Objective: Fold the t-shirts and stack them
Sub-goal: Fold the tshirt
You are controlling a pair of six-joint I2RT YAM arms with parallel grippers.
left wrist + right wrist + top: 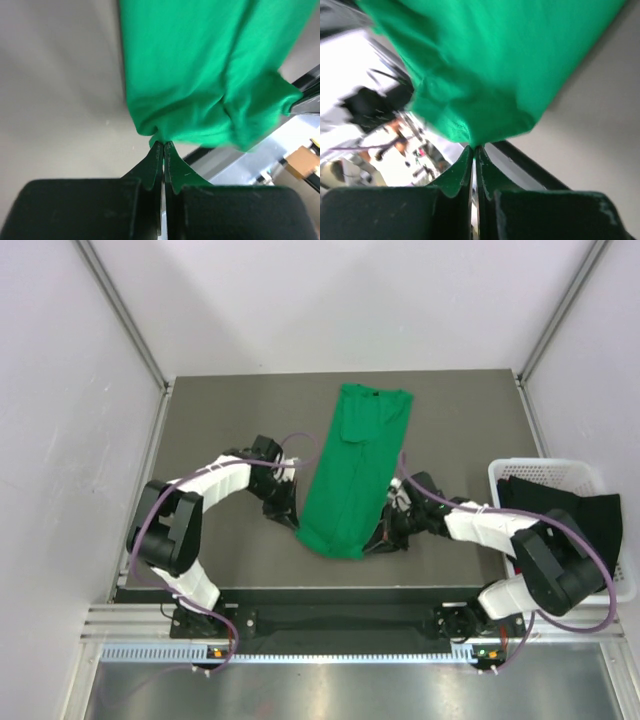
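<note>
Top external: grey table (220, 420), white walls (350, 300); left pincer (163, 145) and right pincer (472, 147) pinch the green t-shirt (350, 470).

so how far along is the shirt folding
Done: the green t-shirt lies folded into a long strip. In hand: left gripper and right gripper each pinch a near corner. Left: the crosswise fold, the black cloth in the basket, and any stack.

A dark grey table (225, 420) fills the middle of the frame. A white plastic basket (548, 465) sits at centre right, beside the table's right edge.
</note>
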